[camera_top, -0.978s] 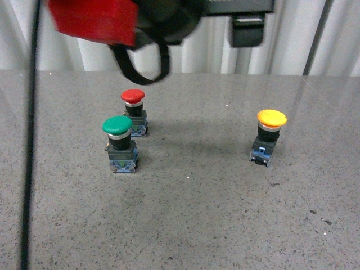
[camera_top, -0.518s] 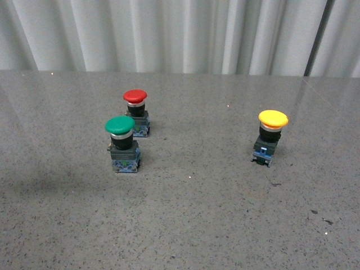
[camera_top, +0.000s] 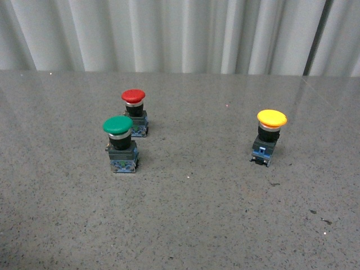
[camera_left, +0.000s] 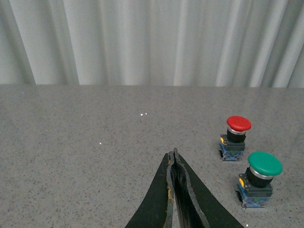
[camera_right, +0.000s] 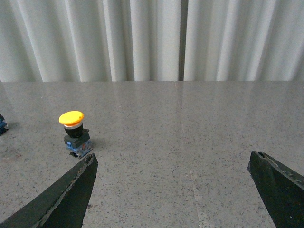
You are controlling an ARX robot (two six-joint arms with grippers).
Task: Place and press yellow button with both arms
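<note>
Yellow button, where's it at? (Sam)

On the right side of the gray table in the front view, all by itself. Going from the left, you get the green button first. The red button is just behind it & a bit to the right, close but not touching. Then there's a big bare bit of table, then the yellow one, well apart from the other 2. (Lia)

Is it standing up? (Sam)

Yep. Yellow cap on top, silver ring under it, black middle, blue bit at the bottom sitting on the table. It stands free. (Lia)

What's at the back? (Sam)

A white curtain w/ lots of folds, along the far edge of the table. (Lia)

OK, what about the left gripper? (Sam)

The left wrist pic shows its 2 dark fingers squeezed tight together into 1 point, no gap. It's holding nothing. It hangs over bare table, and the red & green buttons are off to one side, not touching it. (Lia)

And the right gripper? (Sam)

Spread wide. Its 2 fingers are far apart w/ only table showing between them, so it's holding nothing too. In the right wrist pic the yellow button sits near the tip of one finger, a bit past it. It's not in the space between the fingers and it's not touching. (Lia)
</note>
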